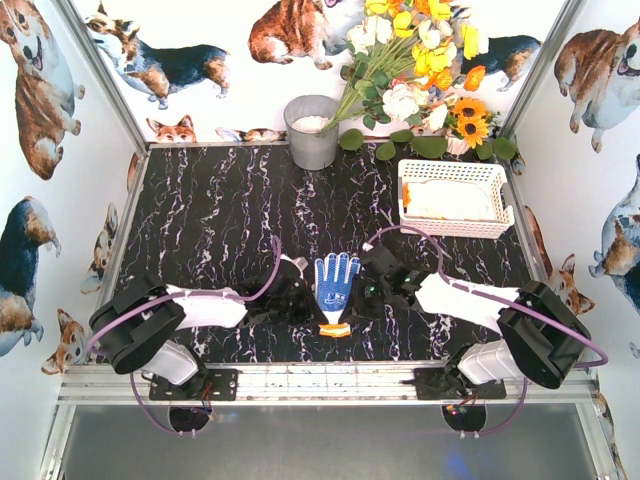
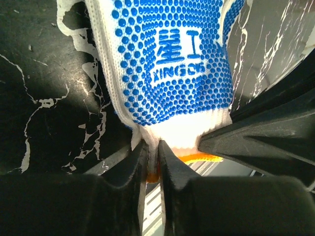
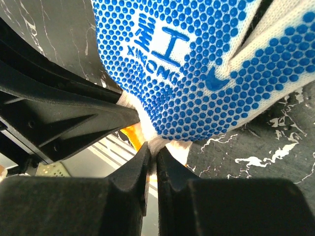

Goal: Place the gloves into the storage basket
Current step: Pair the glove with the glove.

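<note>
Gloves (image 1: 450, 200) are partly stowed in the storage basket (image 1: 455, 232); one blue-dotted glove (image 1: 336, 285), well apart from it, is clamped at the cuff by left gripper (image 2: 152, 147) and right gripper (image 3: 151, 150).

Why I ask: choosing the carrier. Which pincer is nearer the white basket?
Right. The right pincer grips the blue-dotted glove on the side toward the basket; the left pincer grips the far side.

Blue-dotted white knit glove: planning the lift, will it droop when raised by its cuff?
Probably floppy: the blue-dotted white knit glove is soft fabric, so its free end would likely hang. Its raised dots probably resist sliding.
</note>
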Controlling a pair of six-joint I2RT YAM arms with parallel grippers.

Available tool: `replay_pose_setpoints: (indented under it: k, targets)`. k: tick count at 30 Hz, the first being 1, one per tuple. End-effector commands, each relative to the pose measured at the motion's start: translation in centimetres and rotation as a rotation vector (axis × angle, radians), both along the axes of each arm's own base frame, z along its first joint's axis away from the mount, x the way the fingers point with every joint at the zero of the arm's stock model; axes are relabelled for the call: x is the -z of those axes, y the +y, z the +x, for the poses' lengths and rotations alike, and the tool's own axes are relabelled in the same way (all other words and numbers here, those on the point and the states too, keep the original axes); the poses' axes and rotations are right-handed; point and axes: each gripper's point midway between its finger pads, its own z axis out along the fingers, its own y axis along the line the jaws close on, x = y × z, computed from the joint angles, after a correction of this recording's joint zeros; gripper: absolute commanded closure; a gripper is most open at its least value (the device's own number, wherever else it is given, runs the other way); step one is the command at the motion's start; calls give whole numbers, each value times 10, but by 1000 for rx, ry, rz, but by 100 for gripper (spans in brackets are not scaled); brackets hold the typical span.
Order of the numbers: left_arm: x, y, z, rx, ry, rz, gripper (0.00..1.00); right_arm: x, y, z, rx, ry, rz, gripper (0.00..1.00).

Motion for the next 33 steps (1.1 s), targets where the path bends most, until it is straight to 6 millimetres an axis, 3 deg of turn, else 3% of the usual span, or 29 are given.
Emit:
replay_pose_setpoints:
  k: [1,7,15,24,33]
  targets:
    - [9,9,-4,10,-6,54,87,-14,2,6,13,-55,28,85]
    - [-4,22,-6,18,-30,112,63,-29,-8,4,32,-92,20,59]
    - [-21,30,0,10,-89,141,45,-28,-11,2,79,-93,48,43]
    - [-13,11,4,4,-60,64,61,-11,-9,4,151,-90,99,40]
    - [-1,13,4,-2,-51,81,78,-2,0,7,150,-76,136,40]
